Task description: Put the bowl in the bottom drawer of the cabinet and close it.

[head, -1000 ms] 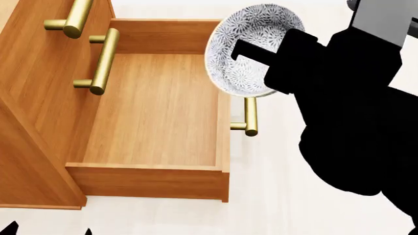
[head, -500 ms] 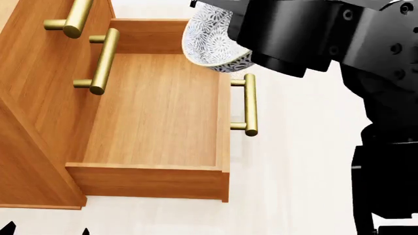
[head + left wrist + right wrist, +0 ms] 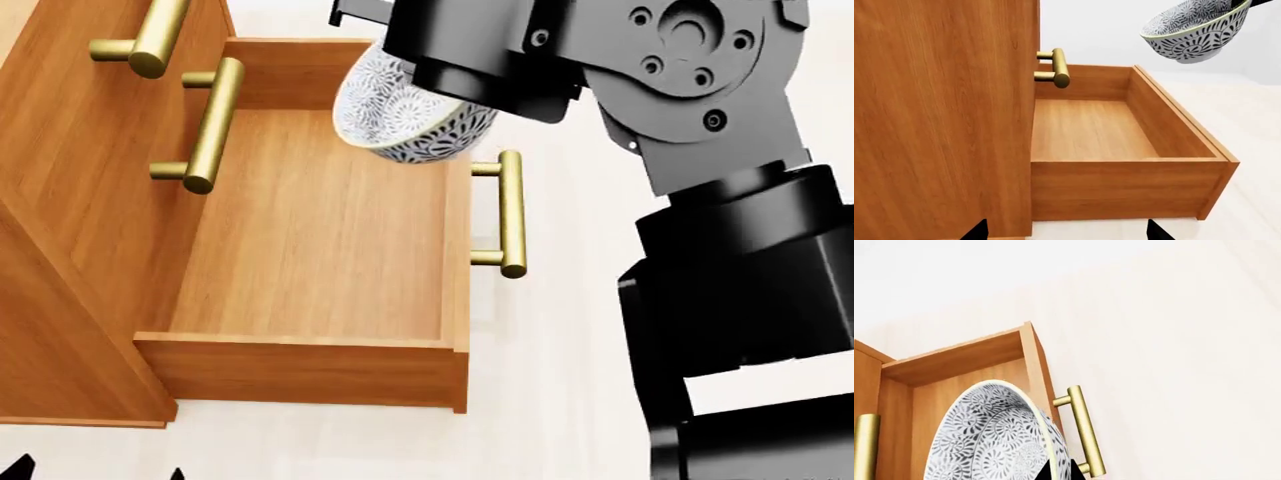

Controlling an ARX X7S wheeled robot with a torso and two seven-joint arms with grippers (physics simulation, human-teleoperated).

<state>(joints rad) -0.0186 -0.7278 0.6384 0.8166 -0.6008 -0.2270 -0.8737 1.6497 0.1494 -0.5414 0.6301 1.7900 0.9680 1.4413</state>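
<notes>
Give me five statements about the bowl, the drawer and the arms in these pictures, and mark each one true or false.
1. The bottom drawer is pulled open and has nothing in it. True.
2. The bowl rests on the drawer floor. False: it hangs in the air above the drawer, tilted, as the left wrist view shows.
3. The right gripper holds the bowl. True: its finger sits on the bowl's rim.
4. The left gripper grips the drawer's brass handle. False: it is beside the cabinet, touching nothing.
5. The bowl is plain white. False: it has a grey-blue flower pattern.
</notes>
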